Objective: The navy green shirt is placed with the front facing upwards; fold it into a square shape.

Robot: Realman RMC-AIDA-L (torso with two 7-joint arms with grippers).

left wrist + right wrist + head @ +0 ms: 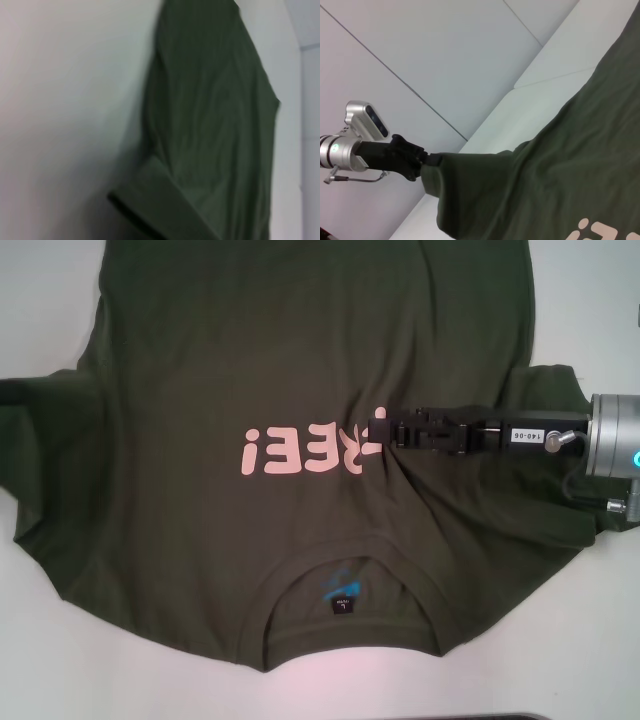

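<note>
Right gripper (378, 430) reaches in from the right side of the head view and lies low over the chest of the navy green shirt (200, 370). Its tip is at the start of the pale pink lettering (300, 448) and partly covers the first letter. How far its fingers are open I cannot tell; the cloth makes folds that run toward the tip.

In the right wrist view the left gripper (427, 159) is seen farther off, with its fingers closed on the edge of one sleeve, which it holds lifted above the white table (540, 105).

The shirt is spread on the table with the front upwards, the collar and its black neck label (343, 602) nearest to the robot.
</note>
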